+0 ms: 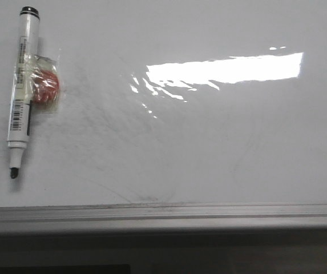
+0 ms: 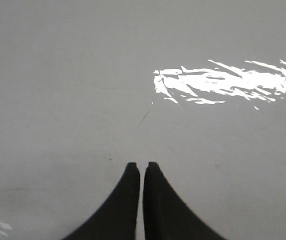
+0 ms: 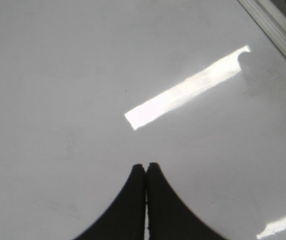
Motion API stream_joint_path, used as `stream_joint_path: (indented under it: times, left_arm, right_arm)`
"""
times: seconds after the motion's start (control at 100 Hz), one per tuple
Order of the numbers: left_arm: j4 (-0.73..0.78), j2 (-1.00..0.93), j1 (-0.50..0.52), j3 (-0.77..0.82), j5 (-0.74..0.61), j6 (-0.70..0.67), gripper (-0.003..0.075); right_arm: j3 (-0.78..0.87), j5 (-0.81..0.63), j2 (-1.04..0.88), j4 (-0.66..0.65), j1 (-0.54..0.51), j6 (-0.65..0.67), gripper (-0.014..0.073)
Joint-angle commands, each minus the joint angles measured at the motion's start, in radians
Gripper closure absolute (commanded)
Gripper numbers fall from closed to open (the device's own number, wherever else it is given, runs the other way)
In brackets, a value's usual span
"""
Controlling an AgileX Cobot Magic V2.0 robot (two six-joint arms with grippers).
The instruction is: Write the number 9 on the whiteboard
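While both arms hang above the whiteboard, each wrist view shows its black fingers pressed together with nothing between them: the left gripper leaves only a hairline slit, and the right gripper is pinched tight. Ahead of the left fingertips the board runs broad and bare, with a short thin dark scratch mark just beyond them and a ragged light reflection farther out to one side. Ahead of the right fingertips lies a slanted bright glare bar, and the grey edge strip crosses the far corner. In the front view neither gripper appears. A white marker pen, tip uncapped, lies on the board's far left, with a small round red piece fixed to its side by clear tape. No drawn 9 is visible on the board.
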Motion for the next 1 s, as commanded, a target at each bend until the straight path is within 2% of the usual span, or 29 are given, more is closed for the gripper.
stream_joint_path:
  times: [0.0,0.2,0.5,0.57,0.69,0.76,0.9,0.99]
  left_arm:
    - [-0.002,-0.023,0.0,-0.056,-0.048,-0.008,0.0741]
    - [-0.002,0.037,0.0,-0.181,0.069,-0.008,0.0741]
    - [-0.007,0.212,0.0,-0.303,0.127,-0.008,0.0724]
    - [-0.011,0.256,0.0,-0.305,0.099,-0.008,0.0634]
    - [-0.013,0.314,0.0,-0.301,-0.011,-0.008,0.0354]
    - [-0.038,0.341,0.0,-0.299,-0.082,-0.008,0.0259]
    - [-0.038,0.368,-0.004,-0.299,-0.152,-0.008,0.0247]
    - [-0.027,0.375,-0.051,-0.299,-0.152,-0.008,0.0247]
  right_arm:
    - [0.011,-0.087,-0.021,-0.026,-0.006,0.012,0.0657]
    - [-0.075,0.008,-0.005,-0.321,-0.002,0.012,0.0657]
    - [-0.262,0.149,0.222,-0.406,0.094,-0.008,0.0657]
    - [-0.293,0.149,0.273,-0.406,0.122,-0.008,0.0657]
    - [-0.307,0.172,0.324,-0.402,0.165,-0.008,0.0657]
    - [-0.307,0.188,0.336,-0.385,0.19,-0.008,0.0657]
    - [-0.307,0.196,0.338,-0.333,0.251,0.014,0.0657]
    - [-0.307,0.197,0.338,-0.31,0.298,0.014,0.0657]
